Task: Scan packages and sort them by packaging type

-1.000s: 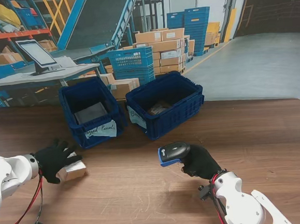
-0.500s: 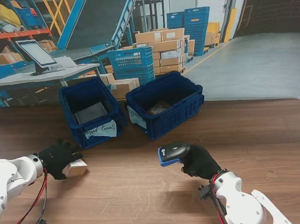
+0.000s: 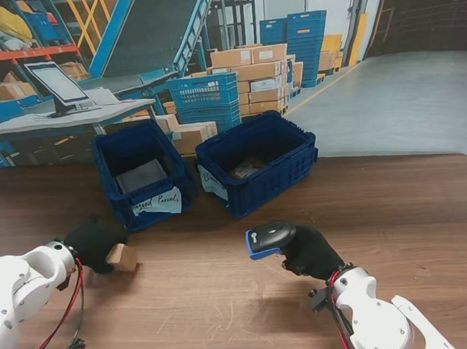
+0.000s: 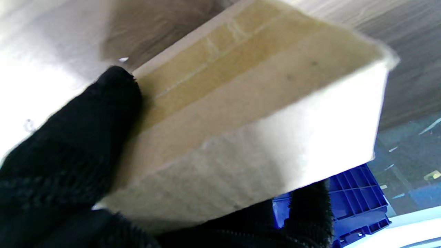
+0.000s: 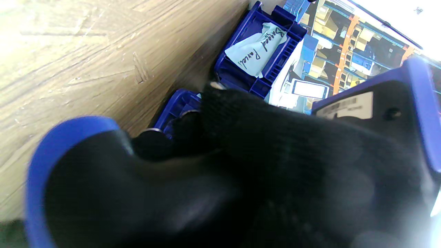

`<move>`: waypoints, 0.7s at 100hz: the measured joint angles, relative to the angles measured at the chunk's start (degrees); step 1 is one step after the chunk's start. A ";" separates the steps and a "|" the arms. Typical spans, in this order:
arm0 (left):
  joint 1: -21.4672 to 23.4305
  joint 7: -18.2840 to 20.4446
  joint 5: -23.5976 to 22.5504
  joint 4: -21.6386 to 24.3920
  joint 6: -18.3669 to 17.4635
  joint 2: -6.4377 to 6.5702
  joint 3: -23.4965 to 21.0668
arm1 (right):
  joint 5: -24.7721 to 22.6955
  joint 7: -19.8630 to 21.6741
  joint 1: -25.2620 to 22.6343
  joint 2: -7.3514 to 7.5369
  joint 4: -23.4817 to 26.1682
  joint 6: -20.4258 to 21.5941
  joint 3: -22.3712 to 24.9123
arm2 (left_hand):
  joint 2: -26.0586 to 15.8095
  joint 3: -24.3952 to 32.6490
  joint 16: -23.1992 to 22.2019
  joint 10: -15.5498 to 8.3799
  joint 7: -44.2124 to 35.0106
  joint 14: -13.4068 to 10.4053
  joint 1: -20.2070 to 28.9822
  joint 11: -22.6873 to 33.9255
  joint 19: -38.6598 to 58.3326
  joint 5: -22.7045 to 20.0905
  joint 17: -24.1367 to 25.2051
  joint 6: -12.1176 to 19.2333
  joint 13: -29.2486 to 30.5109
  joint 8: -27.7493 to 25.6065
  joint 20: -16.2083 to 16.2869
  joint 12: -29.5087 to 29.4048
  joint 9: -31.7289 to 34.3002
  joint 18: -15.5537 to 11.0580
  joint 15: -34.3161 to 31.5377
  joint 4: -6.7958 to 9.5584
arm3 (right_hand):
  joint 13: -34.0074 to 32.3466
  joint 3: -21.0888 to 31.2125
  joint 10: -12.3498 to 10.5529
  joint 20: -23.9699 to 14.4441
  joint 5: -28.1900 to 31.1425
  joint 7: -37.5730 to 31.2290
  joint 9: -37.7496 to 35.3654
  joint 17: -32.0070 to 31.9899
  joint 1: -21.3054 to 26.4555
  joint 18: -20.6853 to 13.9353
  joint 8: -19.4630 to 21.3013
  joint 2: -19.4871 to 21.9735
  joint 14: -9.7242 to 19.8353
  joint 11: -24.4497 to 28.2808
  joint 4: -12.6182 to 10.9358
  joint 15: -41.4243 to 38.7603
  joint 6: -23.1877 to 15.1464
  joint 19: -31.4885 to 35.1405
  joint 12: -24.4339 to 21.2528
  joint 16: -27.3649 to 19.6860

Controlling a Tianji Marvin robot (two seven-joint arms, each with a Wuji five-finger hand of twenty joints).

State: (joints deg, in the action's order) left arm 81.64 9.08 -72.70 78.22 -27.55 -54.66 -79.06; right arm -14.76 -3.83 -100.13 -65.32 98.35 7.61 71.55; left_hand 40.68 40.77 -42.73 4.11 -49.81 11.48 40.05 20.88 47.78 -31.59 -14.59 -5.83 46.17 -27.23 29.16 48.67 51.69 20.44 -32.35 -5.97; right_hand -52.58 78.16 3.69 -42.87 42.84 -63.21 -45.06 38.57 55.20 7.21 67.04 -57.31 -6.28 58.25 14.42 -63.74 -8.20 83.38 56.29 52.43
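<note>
A small cardboard box is held in my black-gloved left hand at the left of the table, tilted on edge just over the wood. The left wrist view fills with that box, with fingers wrapped around its sides. My right hand is shut on a black and blue barcode scanner, held upright near the table's middle with its head facing left. The scanner and my glove block most of the right wrist view. Two blue crates stand farther from me: the left crate and the right crate.
The left crate carries a handwritten paper label and holds a grey bagged parcel. Some packages lie in the right crate. Behind the table are a desk with a monitor, stacked cartons and more blue crates.
My left hand has turned the cardboard box, moving it slightly right; the box now shows a narrower face. The right hand and scanner have stayed still.
</note>
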 measured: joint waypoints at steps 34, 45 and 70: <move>2.05 2.21 7.06 5.95 4.75 -1.45 0.33 | 0.14 -0.15 0.00 -0.01 -0.09 0.18 0.11 | 0.00 -0.55 -2.28 0.00 -1.38 0.00 0.00 -0.01 0.54 -0.04 -0.52 0.01 0.46 -0.02 1.18 2.66 0.56 0.26 -0.82 -0.03 | 0.00 0.01 0.00 0.00 0.00 0.00 0.00 0.00 0.00 0.00 0.00 0.00 0.00 0.00 0.00 0.00 0.00 0.00 0.00 0.00; 2.89 3.61 10.68 8.12 7.28 -1.93 0.50 | 0.19 -0.14 -0.22 -0.02 0.05 0.18 0.49 | 0.01 -0.55 -2.79 0.00 -1.42 0.00 0.00 0.00 0.54 -0.04 -0.53 0.01 0.46 -0.05 1.20 2.73 0.57 0.34 -0.83 -0.03 | 0.00 0.01 0.00 0.00 0.00 0.00 0.00 0.00 0.00 0.00 0.00 0.00 0.00 0.00 0.00 -0.01 0.00 0.00 0.00 0.01; 4.12 5.14 10.54 13.73 12.99 -2.32 2.94 | 0.33 -0.37 -0.50 -0.02 0.34 0.15 0.78 | 0.21 -0.56 -3.57 0.01 -1.44 0.01 0.00 0.16 0.56 -0.62 -0.66 0.00 0.52 -0.07 1.26 2.75 1.13 0.44 -1.55 -0.05 | 0.00 0.01 0.00 0.00 0.00 0.00 0.00 0.00 0.00 0.00 0.00 0.00 0.00 0.00 0.00 -0.01 0.00 0.00 0.00 0.01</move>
State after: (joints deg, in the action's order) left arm 85.76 14.22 -62.17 91.96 -14.56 -56.97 -76.12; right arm -14.43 -4.21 -100.63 -65.33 98.70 7.76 72.34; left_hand 40.89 40.21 -46.29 4.12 -51.25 11.49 40.05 21.05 48.34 -32.21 -15.24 -5.82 46.69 -27.30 30.42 51.41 52.82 20.88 -33.90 -6.02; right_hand -52.58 78.16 3.70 -42.87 42.84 -63.21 -45.06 38.57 55.20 7.21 67.04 -57.31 -6.28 58.25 14.42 -63.76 -8.20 83.38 56.29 52.43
